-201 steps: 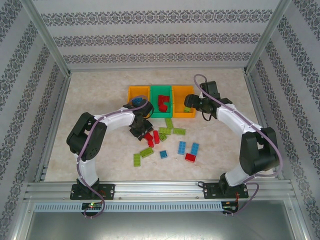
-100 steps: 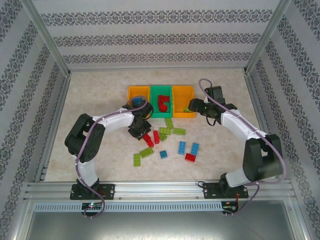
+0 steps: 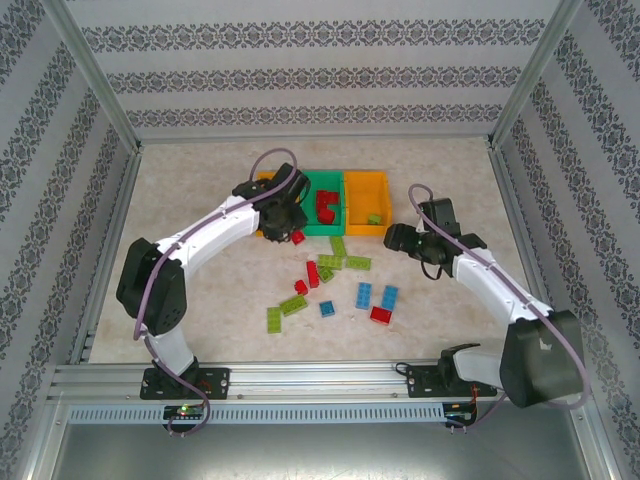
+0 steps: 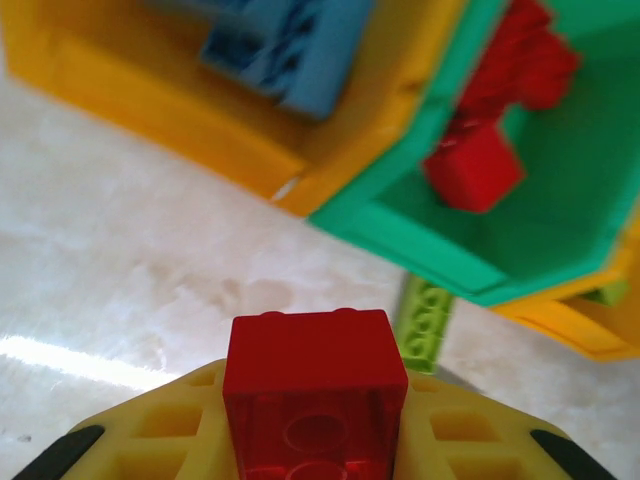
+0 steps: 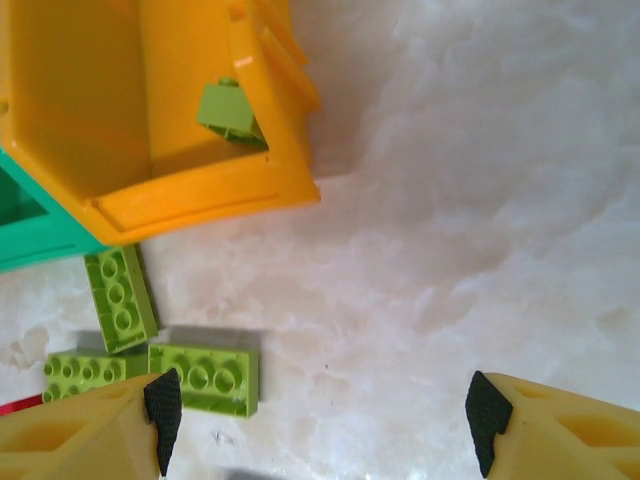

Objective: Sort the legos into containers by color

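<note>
A small red studded brick (image 4: 315,400), glossy and translucent on its near face, is clamped in the left gripper (image 4: 315,455) just before the green bin (image 4: 580,190), where other red bricks (image 4: 490,130) lie. The right gripper (image 5: 320,410) is spread wide with nothing held, above bare table to the right of the lime bricks (image 5: 205,378). Since a second ago the left gripper has been lifted from the loose pile (image 3: 335,275) to the bins, and the right gripper has been drawn back from the right orange bin (image 3: 362,198), where one lime brick (image 3: 373,218) lies.

No legible text or markings
</note>
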Motion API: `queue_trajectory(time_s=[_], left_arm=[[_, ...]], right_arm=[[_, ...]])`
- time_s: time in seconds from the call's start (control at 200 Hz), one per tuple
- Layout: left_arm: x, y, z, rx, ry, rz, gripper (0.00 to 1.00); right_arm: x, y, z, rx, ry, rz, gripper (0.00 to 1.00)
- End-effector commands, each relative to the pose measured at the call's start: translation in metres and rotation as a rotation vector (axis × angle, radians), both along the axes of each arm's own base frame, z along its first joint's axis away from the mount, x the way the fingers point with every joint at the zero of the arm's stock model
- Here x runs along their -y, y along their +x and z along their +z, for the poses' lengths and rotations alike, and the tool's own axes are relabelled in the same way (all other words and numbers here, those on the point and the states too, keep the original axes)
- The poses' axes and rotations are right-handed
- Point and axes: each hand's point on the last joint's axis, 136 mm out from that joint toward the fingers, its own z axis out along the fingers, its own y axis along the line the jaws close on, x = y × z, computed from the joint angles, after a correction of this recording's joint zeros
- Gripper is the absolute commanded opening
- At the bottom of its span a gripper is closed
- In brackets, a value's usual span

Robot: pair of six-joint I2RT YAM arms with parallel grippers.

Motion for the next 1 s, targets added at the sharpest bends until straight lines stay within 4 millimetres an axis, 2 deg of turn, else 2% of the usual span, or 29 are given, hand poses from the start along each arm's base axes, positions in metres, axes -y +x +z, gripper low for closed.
queue_trajectory(time_s=[0.0, 0.16, 0.25, 0.365, 0.47, 0.669, 0.799, 0.869, 0.994], left_arm=[[0.007, 0.02, 0.017, 0.073, 0.135, -0.171, 0.32], [0.033, 0.061, 0.03, 0.142, 0.217, -0.354, 0.32], [0.044, 0.08, 0.025, 0.145, 0.245, -0.437, 0.32], [0.054, 0.097, 0.008, 0.127, 0.259, -0.516, 0.33], [0.054, 0.104, -0.006, 0.099, 0.288, -0.547, 0.35], [0.045, 0.111, -0.023, 0.072, 0.302, -0.558, 0.41], [0.043, 0.113, -0.025, 0.08, 0.317, -0.568, 0.49], [0.044, 0.114, -0.023, 0.088, 0.31, -0.57, 0.59], [0.047, 0.112, -0.017, 0.106, 0.288, -0.574, 0.68]], right_arm=[[0.001, -0.023, -0.01, -0.055, -0.013, -0.028, 0.78], [-0.007, -0.045, -0.019, -0.096, -0.003, -0.024, 0.78], [-0.013, -0.057, -0.023, -0.114, -0.015, 0.011, 0.78], [-0.013, -0.076, -0.03, -0.172, -0.032, 0.028, 0.78], [-0.011, -0.093, -0.035, -0.208, -0.021, -0.02, 0.78], [-0.02, -0.117, -0.045, -0.245, 0.051, -0.097, 0.78], [-0.025, -0.132, -0.056, -0.273, 0.071, -0.143, 0.78], [-0.028, -0.138, -0.062, -0.284, 0.087, -0.157, 0.78], [-0.034, -0.14, -0.066, -0.274, 0.124, -0.171, 0.78]])
